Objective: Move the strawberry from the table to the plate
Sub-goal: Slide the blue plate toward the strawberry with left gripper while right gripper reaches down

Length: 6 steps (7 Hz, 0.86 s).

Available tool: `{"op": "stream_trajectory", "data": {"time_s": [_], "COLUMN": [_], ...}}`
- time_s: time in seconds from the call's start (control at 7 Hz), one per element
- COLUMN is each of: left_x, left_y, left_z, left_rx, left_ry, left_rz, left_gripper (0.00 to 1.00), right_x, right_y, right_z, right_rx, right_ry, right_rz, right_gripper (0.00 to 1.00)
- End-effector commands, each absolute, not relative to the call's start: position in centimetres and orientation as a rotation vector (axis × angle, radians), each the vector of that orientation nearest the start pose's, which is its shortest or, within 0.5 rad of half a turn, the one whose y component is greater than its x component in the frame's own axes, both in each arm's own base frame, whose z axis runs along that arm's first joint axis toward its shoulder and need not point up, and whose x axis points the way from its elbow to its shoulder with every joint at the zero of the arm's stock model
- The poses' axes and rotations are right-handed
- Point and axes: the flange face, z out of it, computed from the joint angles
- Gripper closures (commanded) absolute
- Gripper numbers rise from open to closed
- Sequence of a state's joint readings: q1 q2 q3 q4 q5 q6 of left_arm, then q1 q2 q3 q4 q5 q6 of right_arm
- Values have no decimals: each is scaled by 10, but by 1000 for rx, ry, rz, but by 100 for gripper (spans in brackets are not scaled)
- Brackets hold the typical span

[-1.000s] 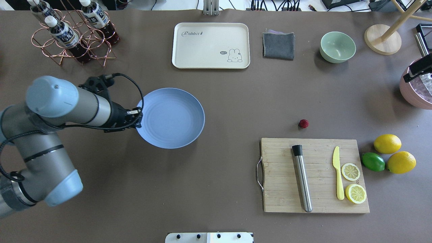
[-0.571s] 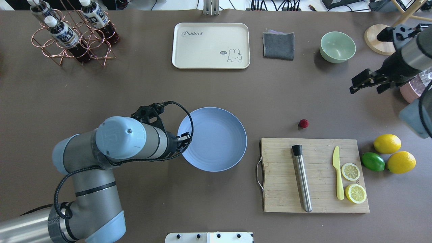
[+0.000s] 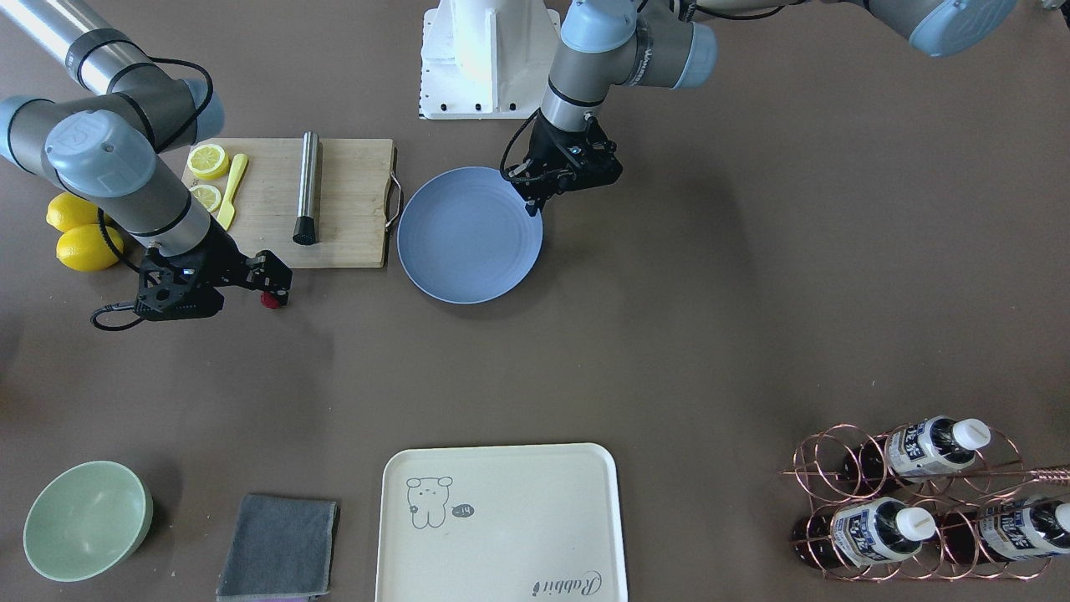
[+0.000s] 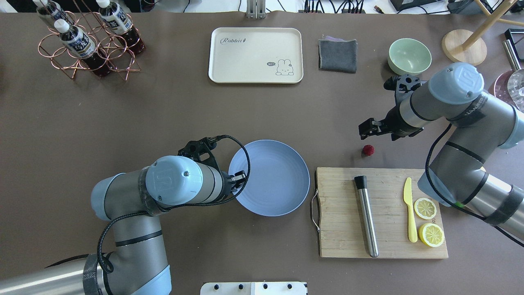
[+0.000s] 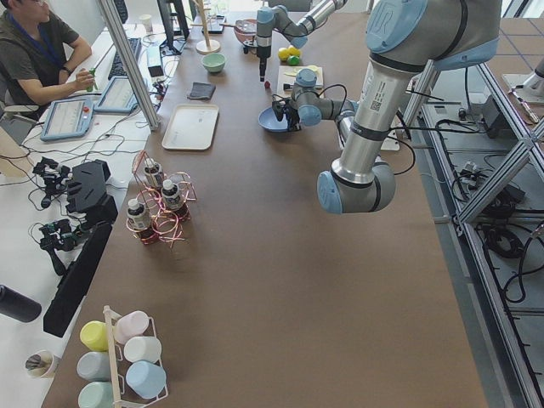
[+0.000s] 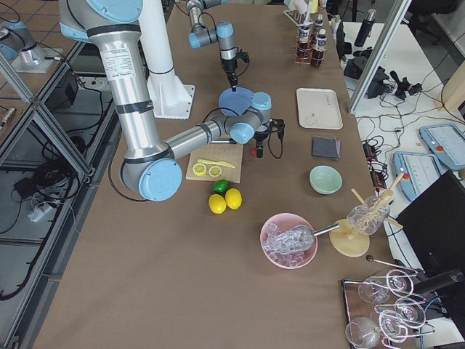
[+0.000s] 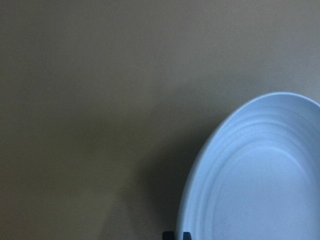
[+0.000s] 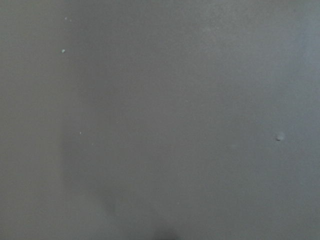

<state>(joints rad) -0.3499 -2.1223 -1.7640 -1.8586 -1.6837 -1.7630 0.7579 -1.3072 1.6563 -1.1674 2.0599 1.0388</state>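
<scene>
The strawberry, small and dark red, lies on the brown table just beyond the far edge of the cutting board. My right gripper hovers right above it, looks open and holds nothing. Only bare table shows in the right wrist view. The light-blue plate is left of the board and holds nothing. My left gripper is shut on the plate's left rim.
The wooden cutting board carries a metal cylinder, a yellow knife and two lemon slices. At the back stand a cream tray, a grey cloth, a green bowl and a bottle rack.
My left gripper has carried the plate rightwards and nearer the robot, towards the cutting board. The right arm has come in from the right edge to above the strawberry.
</scene>
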Motion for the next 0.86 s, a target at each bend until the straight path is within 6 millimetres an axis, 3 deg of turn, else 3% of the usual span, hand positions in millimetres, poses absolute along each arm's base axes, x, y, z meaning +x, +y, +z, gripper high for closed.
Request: {"op": "stream_trajectory", "data": {"time_s": [0.0, 0.14, 0.29, 0.43, 0.57, 0.71], "left_x": [559, 552, 551, 551, 551, 550], "left_y": [-344, -353, -353, -353, -353, -353], "left_z": [227, 232, 238, 238, 237, 238], "left_rx": [-12, 9, 11, 7, 8, 9], "left_ry": [1047, 1042, 1033, 1033, 1035, 1033], "left_rz": [-434, -419, -418, -427, -429, -430], "left_gripper": [100, 100, 26, 3, 3, 3], "right_x": [-401, -401, -399, -399, -404, -408], "right_y": [-476, -473, -472, -470, -468, -469], "right_z": [438, 439, 440, 439, 433, 434], "right_rx": [67, 63, 62, 56, 40, 39], "right_ry": [-869, -870, -869, -873, -883, -881], "right_rz": [12, 10, 11, 21, 49, 34], "right_gripper": [0, 0, 3, 24, 59, 84]}}
